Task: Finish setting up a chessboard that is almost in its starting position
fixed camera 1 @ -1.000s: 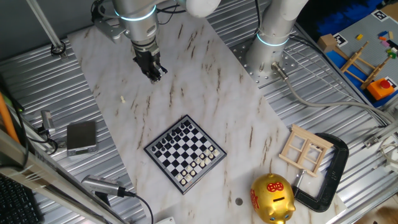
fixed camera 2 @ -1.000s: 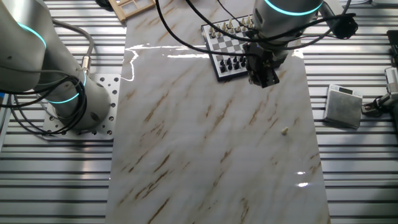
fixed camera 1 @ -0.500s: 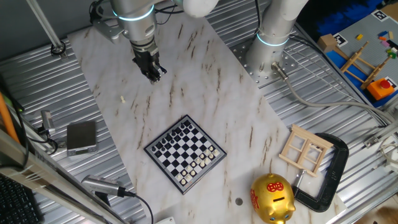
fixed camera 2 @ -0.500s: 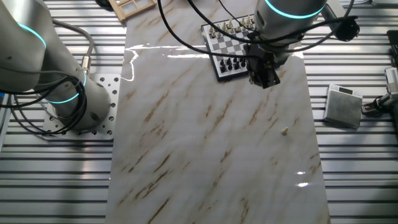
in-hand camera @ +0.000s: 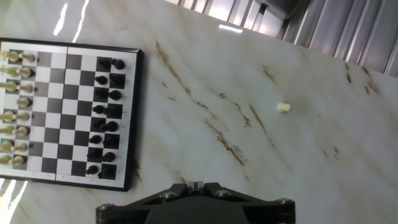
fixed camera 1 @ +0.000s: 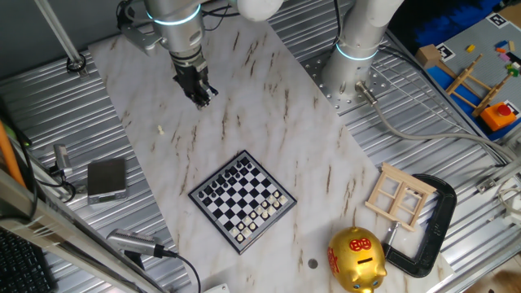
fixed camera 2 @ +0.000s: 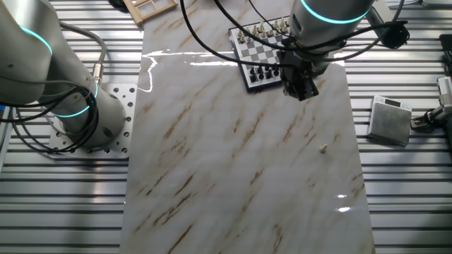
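Observation:
The chessboard [fixed camera 1: 242, 201] lies on the marble table top, with black pieces along one side and cream pieces along the other. It also shows in the other fixed view [fixed camera 2: 258, 49] and at the left of the hand view [in-hand camera: 62, 112]. A small cream piece [fixed camera 1: 161, 129] lies loose on the marble away from the board; it also shows in the other fixed view [fixed camera 2: 323, 148] and the hand view [in-hand camera: 284, 107]. My gripper [fixed camera 1: 202, 99] hangs above the marble between board and loose piece [fixed camera 2: 300, 92]. Its fingertips [in-hand camera: 196, 184] are together and hold nothing.
A golden piggy bank [fixed camera 1: 356, 259], a wooden window-frame lattice [fixed camera 1: 399, 195] and a black clamp [fixed camera 1: 435, 228] stand near the board. A small grey box [fixed camera 1: 107, 178] sits on the ribbed metal beside the marble. A second arm's base [fixed camera 1: 350, 65] stands at the table's edge.
The gripper has not moved. The board and the loose cream piece have not moved.

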